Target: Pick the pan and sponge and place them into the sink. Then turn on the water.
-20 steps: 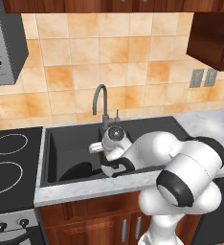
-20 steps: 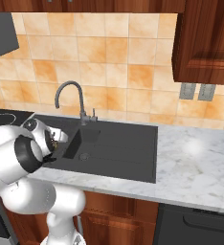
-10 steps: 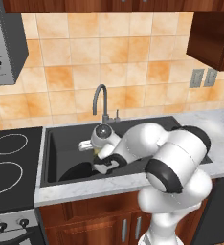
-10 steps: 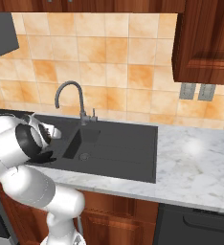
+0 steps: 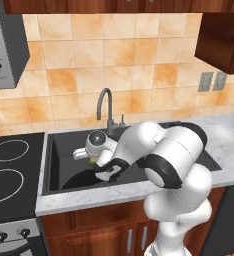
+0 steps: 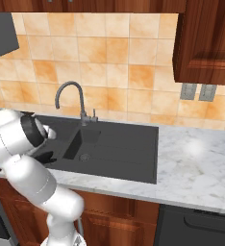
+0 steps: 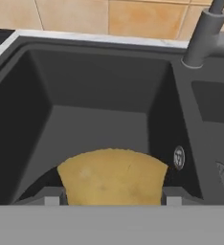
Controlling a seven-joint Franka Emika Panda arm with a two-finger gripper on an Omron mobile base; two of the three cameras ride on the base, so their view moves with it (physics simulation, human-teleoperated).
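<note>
The small yellow-tan rectangular sponge [image 7: 113,176] filled the lower middle of the hand view, its broad mottled face turned to the camera and its top edge bowed into a shallow arc. It sat between the two small dark finger tips of the two-finger gripper [image 7: 113,197], whose pads pressed against its left and right ends, so the jaws stood partly apart and closed on the sponge. It was held above the large basin of the dark grey matte double-basin sink [image 7: 99,91].

The hand view showed the basin's walls and floor, a round fitting on the right wall, the edge of the small basin's drain at the far right, and the base of the grey gooseneck faucet [image 7: 207,36] at the upper right.

In the left base view the white arm reached down over the large basin of the sink [image 5: 56,165], and a sliver of yellow-tan sponge [image 5: 92,160] peeked out beside the wrist. Under the hand lay the round, shallow all-black frying pan [image 5: 81,179] on the basin floor. The whole faucet [image 5: 106,107] curved up behind the sink, with the black ring-marked stovetop [image 5: 11,170] to the left.

The right base view gave the small basin with its round drain, the flat drainboard of the sink [image 6: 129,149] and the faucet [image 6: 70,98].
</note>
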